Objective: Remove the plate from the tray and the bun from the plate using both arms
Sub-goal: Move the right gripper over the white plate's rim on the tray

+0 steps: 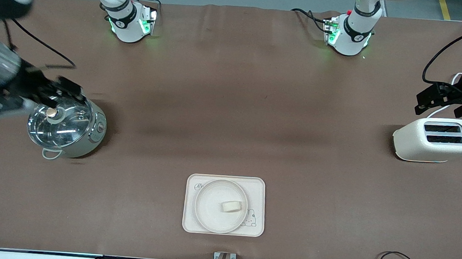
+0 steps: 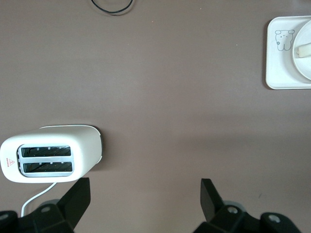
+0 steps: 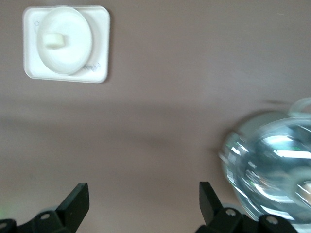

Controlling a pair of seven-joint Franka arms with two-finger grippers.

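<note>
- Hanging with fingers spread wide and nothing between them: left gripper (image 2: 143, 204), up over the bench near the left arm's end, just beside the white toaster (image 2: 51, 154).
- Showing as a black shape above the toaster (image 1: 435, 139) in the front view: same left gripper (image 1: 440, 99), touching nothing.
- Hanging likewise wide open and empty: right gripper (image 3: 143, 206), at the right arm's end of the bench, over the edge of the cooking pot (image 3: 272, 165) with its glass lid.
- Blurred in the front view: right gripper (image 1: 52, 92), above the pot (image 1: 66, 126); contact with the lid cannot be told.
- Sitting on the rectangular cream tray (image 1: 259, 188), midway along the bench edge nearest the front camera: round plate (image 1: 209, 209).
- Lying in the plate, toward the left arm's end of it: pale bun (image 1: 231, 206), well apart from both grippers.
- Seen small from both wrist cameras too: tray (image 2: 277, 73), plate (image 3: 73, 53) and bun (image 3: 54, 40).
</note>
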